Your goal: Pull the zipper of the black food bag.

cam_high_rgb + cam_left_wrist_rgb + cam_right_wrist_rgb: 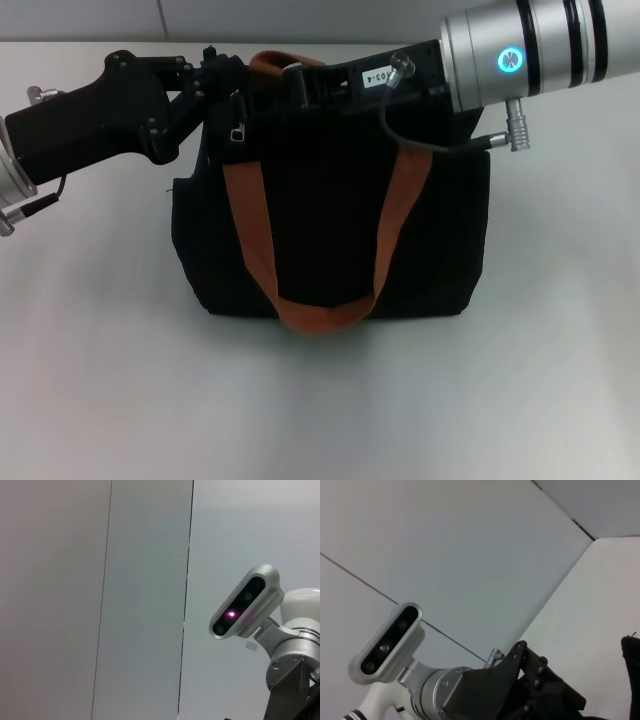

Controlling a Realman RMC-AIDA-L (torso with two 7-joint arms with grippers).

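Bag (pixel 330 240) first: one black food bag stands upright on the pale table (pixel 120 400), its long axis running across the head view from the robot's left to its right, its top edge up and its front face toward the camera. Two orange straps can be counted. One (pixel 322 262) hangs down the front face in a long loop that reaches almost to the base; of the other (pixel 268 64) only a short arc shows above the top edge. One small silver zipper (pixel 237 133) sits near the bag's top left corner, hanging down against the black cloth.

Both arms meet over the top of the bag. The left gripper (pixel 222 68) comes in from the left and sits at the top left corner, just above the zipper; its claw is nearly shut, but whether it is holding the zipper cannot be told, black on black. The right gripper (pixel 305 85) reaches in from the right over the top edge, and its claw is likewise hidden against the bag, so its state cannot be told.

The left wrist view shows the wall and the right arm's wrist camera (pixel 243 601).
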